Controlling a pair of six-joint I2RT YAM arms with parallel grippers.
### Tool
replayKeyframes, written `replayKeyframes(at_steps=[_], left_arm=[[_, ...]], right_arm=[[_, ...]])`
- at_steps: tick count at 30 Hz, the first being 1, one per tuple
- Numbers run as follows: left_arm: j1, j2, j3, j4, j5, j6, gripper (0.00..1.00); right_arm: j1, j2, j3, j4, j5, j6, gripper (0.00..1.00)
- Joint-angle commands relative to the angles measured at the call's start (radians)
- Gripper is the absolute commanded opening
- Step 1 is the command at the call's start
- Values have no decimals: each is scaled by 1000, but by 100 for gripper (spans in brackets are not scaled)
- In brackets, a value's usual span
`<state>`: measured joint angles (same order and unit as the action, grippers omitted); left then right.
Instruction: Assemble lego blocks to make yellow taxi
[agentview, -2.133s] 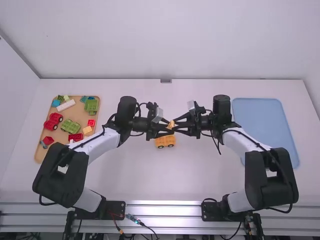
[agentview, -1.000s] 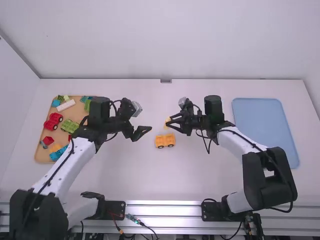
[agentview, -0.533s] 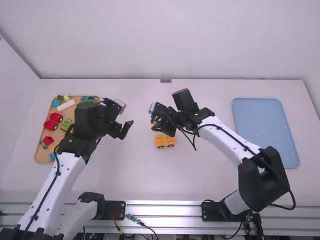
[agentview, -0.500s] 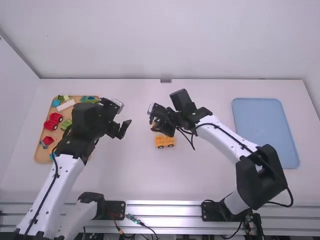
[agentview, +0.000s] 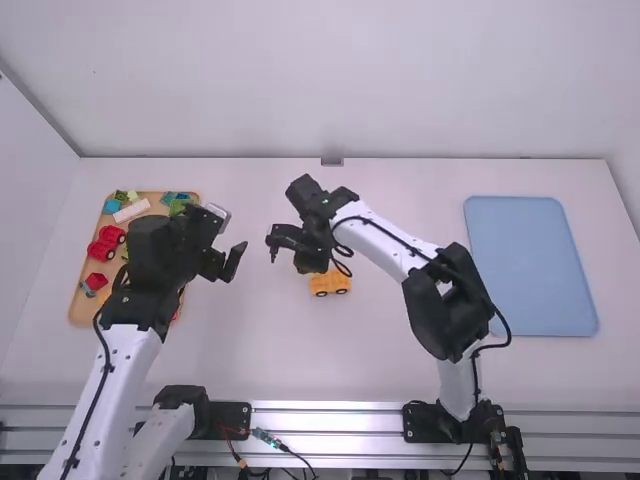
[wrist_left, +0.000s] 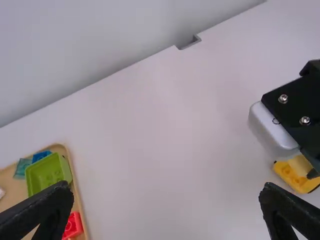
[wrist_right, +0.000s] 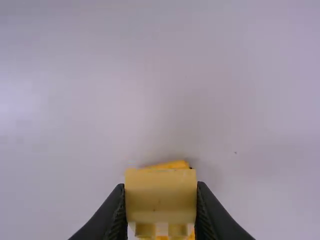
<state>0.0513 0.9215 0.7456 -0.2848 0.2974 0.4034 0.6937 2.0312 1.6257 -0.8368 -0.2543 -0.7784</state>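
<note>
Two grippers, one block pinched above the base

The right gripper (agentview: 311, 262) holds a pale yellow block (wrist_right: 160, 196) between its fingers, which press on its two opposite sides. Just beyond the block, as the right wrist view looks at it, lies the yellow base (agentview: 330, 283), its edges peeking out past the block; whether the two touch, I cannot tell. The base stands on the white table (agentview: 400, 350) on dark wheels, near the middle, partly hidden under the right gripper in the high view.

The left gripper (agentview: 236, 262) has its fingers spread wide with nothing between them. It hangs between the wooden tray (agentview: 80, 316) and the base, nearer the tray, and well apart from the block.

On the tray are a red car (agentview: 107, 242), a white block (agentview: 131, 210), a green box (wrist_left: 49, 173) and a red block (wrist_left: 73, 226), among others. The blue tray (agentview: 530, 265) lies at the table's right side.
</note>
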Motion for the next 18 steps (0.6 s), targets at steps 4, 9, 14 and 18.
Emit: replayKeyframes(at_steps=[4, 9, 14, 18], left_arm=[[18, 41, -85, 95, -17, -53, 99], [34, 52, -117, 141, 60, -45, 99], [27, 51, -119, 148, 68, -47, 99], [27, 52, -119, 143, 69, -47, 99]], right_arm=[[14, 42, 77, -49, 132, -48, 0], [-19, 42, 76, -104, 304, 23, 0], [-106, 42, 74, -213, 359, 36, 0], [-196, 42, 58, -251, 353, 46, 3]])
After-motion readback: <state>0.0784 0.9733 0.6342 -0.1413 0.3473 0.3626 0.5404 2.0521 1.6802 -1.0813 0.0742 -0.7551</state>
